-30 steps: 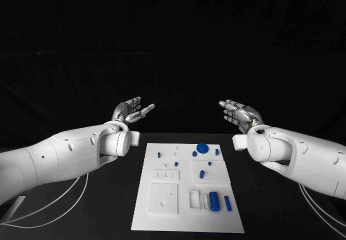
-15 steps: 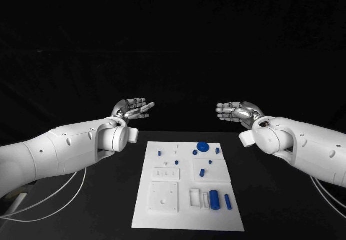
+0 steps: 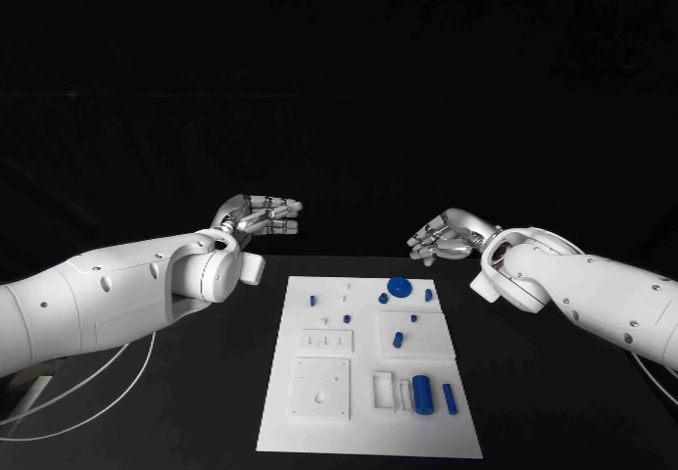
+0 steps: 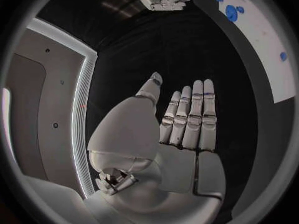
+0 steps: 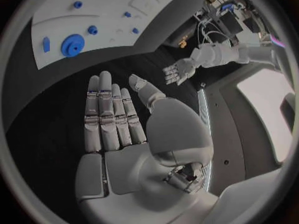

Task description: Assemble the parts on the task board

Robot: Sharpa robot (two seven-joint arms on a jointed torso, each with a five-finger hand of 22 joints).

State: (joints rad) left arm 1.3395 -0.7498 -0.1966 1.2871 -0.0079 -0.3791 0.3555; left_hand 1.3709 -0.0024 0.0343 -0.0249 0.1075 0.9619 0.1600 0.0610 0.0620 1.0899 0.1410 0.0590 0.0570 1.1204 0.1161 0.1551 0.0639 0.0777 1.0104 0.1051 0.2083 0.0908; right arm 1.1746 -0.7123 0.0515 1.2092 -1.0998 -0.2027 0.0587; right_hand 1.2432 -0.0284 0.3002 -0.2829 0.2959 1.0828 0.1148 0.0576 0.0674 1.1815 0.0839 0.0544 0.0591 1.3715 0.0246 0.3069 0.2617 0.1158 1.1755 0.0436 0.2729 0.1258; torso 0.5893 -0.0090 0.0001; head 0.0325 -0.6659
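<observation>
Where hands hover, black table point(image 3: 198, 392).

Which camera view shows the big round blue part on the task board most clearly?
The right wrist view: the round blue part is large there and its centre hole shows. The head view shows it small at the task board's far end. The left wrist view shows it at the rim, bent.

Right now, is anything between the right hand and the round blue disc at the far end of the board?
Nothing. In the head view the right hand is closing beyond the task board, and only bare black table separates it from the round blue disc.
</observation>
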